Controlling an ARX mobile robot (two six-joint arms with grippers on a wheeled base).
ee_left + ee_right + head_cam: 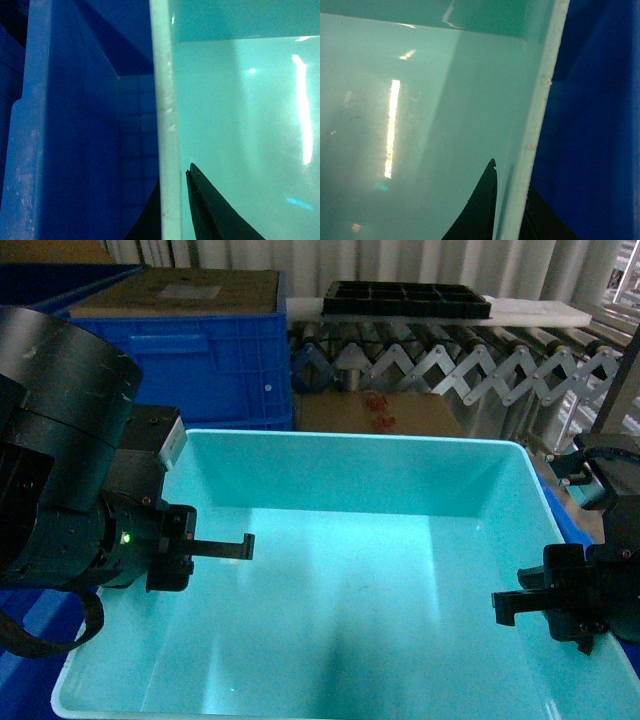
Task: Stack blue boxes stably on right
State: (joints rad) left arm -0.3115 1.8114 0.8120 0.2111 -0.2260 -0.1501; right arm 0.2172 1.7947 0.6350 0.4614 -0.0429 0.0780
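One blue box (340,490), a wide shallow turquoise bin, fills the middle of the head view. My left gripper (215,545) straddles its left rim (167,125). One finger (205,210) is inside against the wall and the other is outside, mostly hidden. My right gripper (530,605) straddles the right rim (540,100) the same way, with one finger (480,210) inside and the other dark behind the wall. Both look shut on the rim. The box's inside is bare.
A dark blue ribbed crate (200,350) stands behind at the left with cardboard on top. Dark blue crate walls flank the box on the left (75,150) and on the right (600,125). Behind are a cardboard box (375,412), a roller conveyor (450,365) and a black tray (405,300).
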